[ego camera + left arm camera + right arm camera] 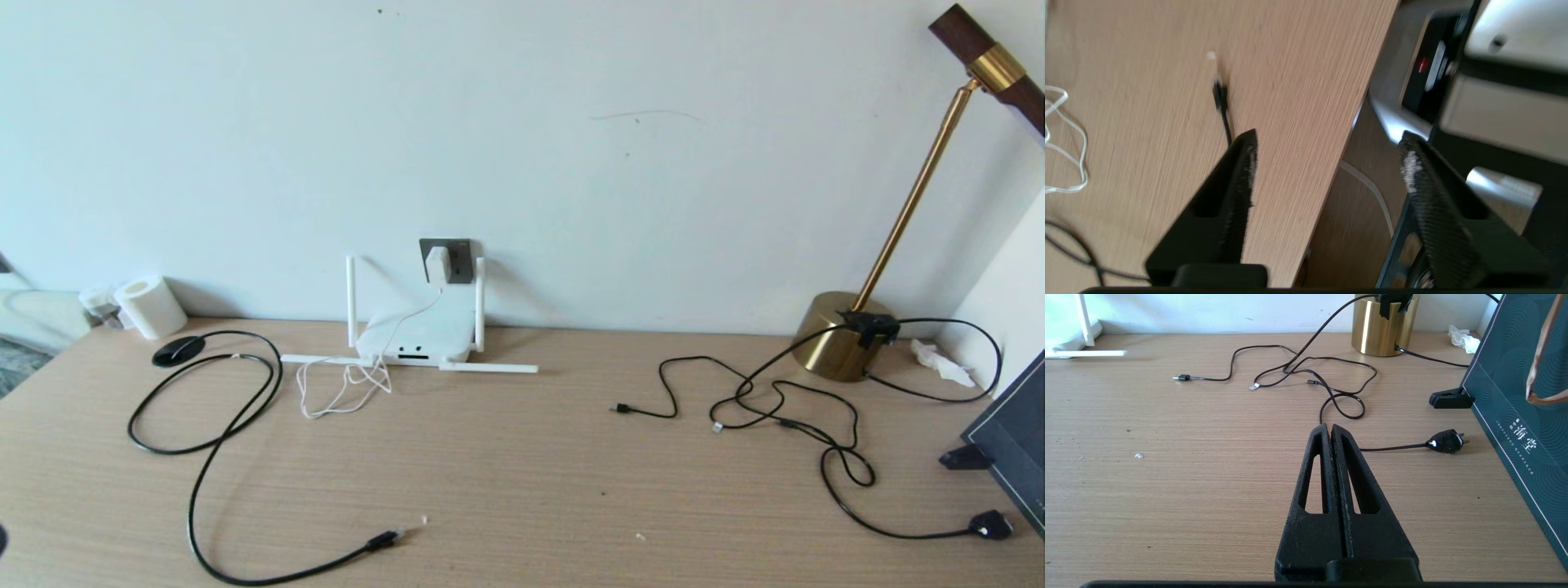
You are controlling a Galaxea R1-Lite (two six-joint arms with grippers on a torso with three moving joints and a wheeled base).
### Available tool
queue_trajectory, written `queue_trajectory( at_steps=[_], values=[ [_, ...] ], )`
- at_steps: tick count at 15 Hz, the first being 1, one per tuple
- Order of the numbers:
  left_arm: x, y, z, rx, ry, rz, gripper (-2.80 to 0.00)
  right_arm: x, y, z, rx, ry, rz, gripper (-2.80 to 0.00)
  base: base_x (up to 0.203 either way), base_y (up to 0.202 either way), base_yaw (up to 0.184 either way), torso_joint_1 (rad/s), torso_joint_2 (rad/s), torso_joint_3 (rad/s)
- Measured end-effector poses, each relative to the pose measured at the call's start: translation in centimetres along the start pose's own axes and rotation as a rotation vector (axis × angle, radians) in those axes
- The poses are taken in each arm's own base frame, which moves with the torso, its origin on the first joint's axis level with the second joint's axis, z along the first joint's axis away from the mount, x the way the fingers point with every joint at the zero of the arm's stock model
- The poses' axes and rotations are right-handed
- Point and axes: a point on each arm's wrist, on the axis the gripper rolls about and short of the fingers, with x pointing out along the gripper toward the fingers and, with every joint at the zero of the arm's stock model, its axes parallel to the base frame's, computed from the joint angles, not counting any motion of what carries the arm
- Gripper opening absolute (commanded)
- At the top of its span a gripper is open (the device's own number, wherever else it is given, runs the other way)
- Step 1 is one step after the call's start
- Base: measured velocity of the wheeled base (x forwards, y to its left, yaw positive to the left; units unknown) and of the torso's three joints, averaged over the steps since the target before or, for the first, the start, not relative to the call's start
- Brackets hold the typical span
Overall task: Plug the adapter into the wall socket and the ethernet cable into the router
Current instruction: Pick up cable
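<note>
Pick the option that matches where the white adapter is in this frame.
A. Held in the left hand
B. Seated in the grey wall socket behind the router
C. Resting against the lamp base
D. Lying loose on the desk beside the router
B. In the head view the adapter sits on the face of the wall socket, above the router, with its white cord trailing down to the desk.

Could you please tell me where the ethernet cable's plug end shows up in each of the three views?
Head view: ethernet plug lies on the desk, low and left of centre.
Left wrist view: plug beyond the open left gripper.
Right wrist view: not in it.
Shared landmark: the white crumb just past the tip.
</note>
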Motion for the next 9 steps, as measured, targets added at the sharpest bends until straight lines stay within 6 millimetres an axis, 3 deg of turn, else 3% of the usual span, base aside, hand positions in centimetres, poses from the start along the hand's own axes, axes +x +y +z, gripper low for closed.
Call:
queue_trajectory(
  at_steps=[5,9],
  values=[
    [5.5,4.5,1.1,-0.027,0.169,-0.026,0.0,0.0,0.0,0.0,0.0,0.0,-0.001,-2.8,0.0,0.0,0.0,0.0,0.0,0.0],
    [10.4,8.2,0.7,-0.092,0.261,-0.077,0.0,0.0,0.0,0.0,0.0,0.0,0.0,-2.8,0.0,0.0,0.0,0.0,0.0,0.0]
  ],
)
